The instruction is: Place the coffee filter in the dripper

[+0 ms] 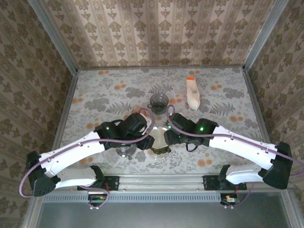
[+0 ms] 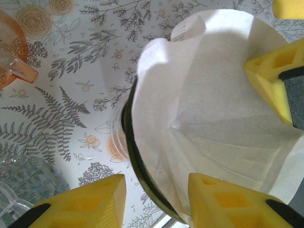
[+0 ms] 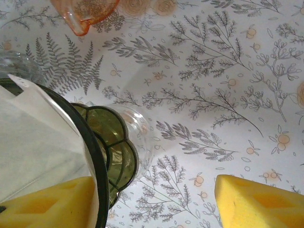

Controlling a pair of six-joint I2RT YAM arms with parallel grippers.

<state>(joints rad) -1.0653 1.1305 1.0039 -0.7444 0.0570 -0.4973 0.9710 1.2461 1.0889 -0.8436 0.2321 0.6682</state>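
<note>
Straddling the dripper (image 2: 129,142) rim, your left claw (image 2: 156,183) has 1 finger inside the filter (image 2: 213,95); whether it grips, you cannot tell. Your right claw (image 3: 154,185) gapes open.

Coffee filter (image 2: 213,118): white paper, matt, creased. Dripper (image 3: 111,142): green-tinted, translucent, glossy, glass-like. Desk (image 3: 213,95): smooth printed floral covering, faint sheen. Orange vessel (image 3: 85,12): translucent, glossy. Yellow jaws: matt moulded plastic.

Floral table (image 1: 104,90) bears dripper (image 3: 114,142), cup (image 1: 159,100) (dark glass).
</note>
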